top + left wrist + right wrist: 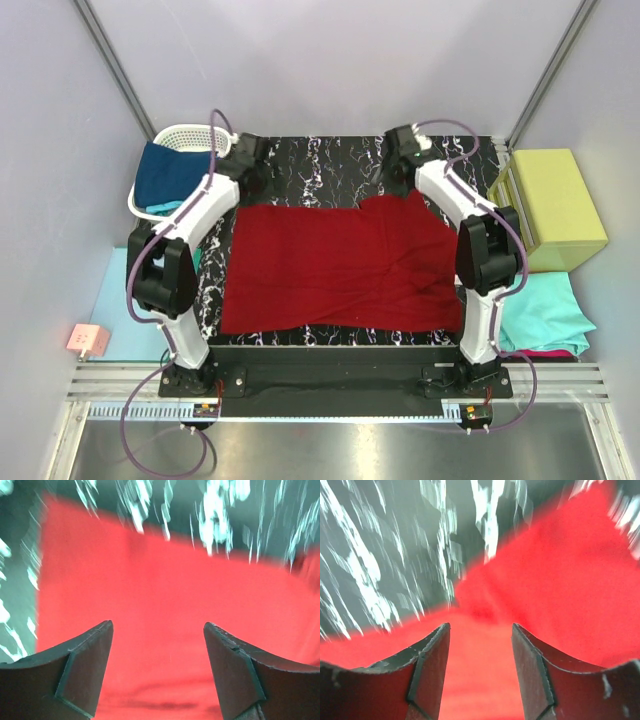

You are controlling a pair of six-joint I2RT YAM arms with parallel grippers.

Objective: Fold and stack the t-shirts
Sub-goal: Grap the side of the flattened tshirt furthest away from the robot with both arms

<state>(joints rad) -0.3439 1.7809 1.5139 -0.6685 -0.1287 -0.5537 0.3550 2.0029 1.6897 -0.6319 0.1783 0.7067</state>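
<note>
A dark red t-shirt (340, 265) lies spread flat on the black marbled mat (330, 165), and fills much of the left wrist view (160, 595) and the right wrist view (560, 580). My left gripper (250, 160) hovers by the shirt's far left corner. In its own view it (157, 630) is open with only red cloth showing between the fingers. My right gripper (402, 152) is near the far right corner, also open (480, 630) above the cloth and holding nothing. Both wrist views are blurred. A navy blue t-shirt (165, 172) sits in the basket. A teal t-shirt (545, 310) lies on a magenta one (550, 353) at the right.
A white basket (190, 133) stands at the back left. A yellow-green box (555, 205) sits at the right, behind the teal shirt. A pale-blue sheet (110, 300) and a small pink object (88, 340) lie at the left. Grey walls close in on three sides.
</note>
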